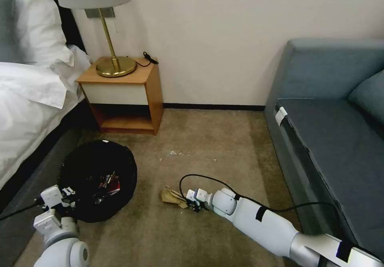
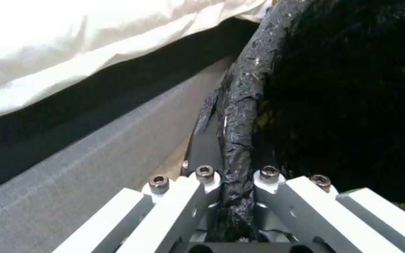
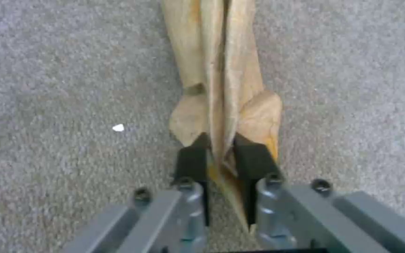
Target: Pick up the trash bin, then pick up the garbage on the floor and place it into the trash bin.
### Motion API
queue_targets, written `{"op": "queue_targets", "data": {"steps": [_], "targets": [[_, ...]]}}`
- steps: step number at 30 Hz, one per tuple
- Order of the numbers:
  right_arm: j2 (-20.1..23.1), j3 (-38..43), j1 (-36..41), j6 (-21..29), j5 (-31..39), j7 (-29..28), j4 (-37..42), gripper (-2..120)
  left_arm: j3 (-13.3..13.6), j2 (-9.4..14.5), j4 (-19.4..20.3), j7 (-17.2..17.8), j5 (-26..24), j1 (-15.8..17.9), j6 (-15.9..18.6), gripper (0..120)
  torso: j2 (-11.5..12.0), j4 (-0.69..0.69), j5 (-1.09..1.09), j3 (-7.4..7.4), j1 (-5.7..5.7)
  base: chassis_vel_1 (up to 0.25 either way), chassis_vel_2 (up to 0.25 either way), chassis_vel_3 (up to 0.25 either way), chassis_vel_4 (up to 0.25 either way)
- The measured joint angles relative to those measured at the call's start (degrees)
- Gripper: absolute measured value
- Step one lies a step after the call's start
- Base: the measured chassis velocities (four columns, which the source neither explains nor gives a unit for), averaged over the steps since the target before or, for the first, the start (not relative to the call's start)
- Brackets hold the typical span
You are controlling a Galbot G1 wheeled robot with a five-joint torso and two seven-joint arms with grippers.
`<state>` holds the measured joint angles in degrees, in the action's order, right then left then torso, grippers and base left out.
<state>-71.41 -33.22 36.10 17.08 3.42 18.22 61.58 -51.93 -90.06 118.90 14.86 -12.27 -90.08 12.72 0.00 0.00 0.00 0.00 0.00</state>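
Right gripper (image 3: 221,154) pinches the crumpled tan paper scrap (image 3: 221,70) on the carpet; left gripper (image 2: 237,182) clamps the round black bag-lined bin's rim (image 2: 240,105); next, lift and carry left to it.

White arms with silver joints, black bands and cables; hands have dark screws and black pads (image 3: 251,154).

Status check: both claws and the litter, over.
Left claw shut on trash bin rim beside the bed. Right claw shut on tan paper scrap, low over the carpet. Red packet in the bin. Path to bin open.
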Motion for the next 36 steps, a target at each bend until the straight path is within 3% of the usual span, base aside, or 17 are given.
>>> {"op": "queue_targets", "data": {"steps": [4, 16, 19, 22, 30, 36], "targets": [[0.5, 1.3, 0.6, -1.6, 0.3, -0.6, 1.1, 0, 0.1, 0.0, 0.0, 0.0, 0.0, 0.0, 0.0, 3, 0.0, 0.01, 0.0, 0.0, 0.0, 0.0, 0.0, 0.0, 0.0], [2.0, 10.1, 4.5, -6.7, 14.4, -8.1, 12.4, 0, 0.5, 0.4, 0.0, 0.0, -0.1, 0.2, 0.0, 3, 0.0, 0.0, 0.0, 0.0, 0.0, 0.0, 0.0, 0.0, 0.0], [1.8, 12.1, 4.5, -10.8, 25.1, -12.8, 16.5, 0, 0.6, 0.7, -0.1, -0.1, -0.2, 0.2, 0.0, 3, 0.0, 0.01, 0.0, 0.0, 0.0, 0.0, 0.0, 0.0, 0.0], [1.3, 12.1, 4.3, -13.9, 30.5, -14.2, 18.9, 0, 0.7, 0.8, -0.2, -0.3, -0.6, 0.2, 0.0, 3, 0.0, 0.0, 0.0, 0.0, 0.0, 0.0, 0.0, 0.0, 0.0], [-1.0, 8.8, 3.6, -21.1, 39.9, -9.3, 24.7, 0, 1.3, 0.7, -0.1, -0.9, -3.2, -0.1, 0.7, 3, 0.0, 0.0, 0.0, 0.0, 0.0, 0.0, 0.0, 0.0, 0.0], [-3.7, 3.5, 2.5, -25.3, 40.4, -6.2, 24.4, 0, 1.6, 0.6, 0.1, -1.1, -3.0, 0.1, 0.7, 3, 0.0, 0.0, 0.0, 0.0, 0.0, 0.0, 0.0, 0.0, 0.0]]}}
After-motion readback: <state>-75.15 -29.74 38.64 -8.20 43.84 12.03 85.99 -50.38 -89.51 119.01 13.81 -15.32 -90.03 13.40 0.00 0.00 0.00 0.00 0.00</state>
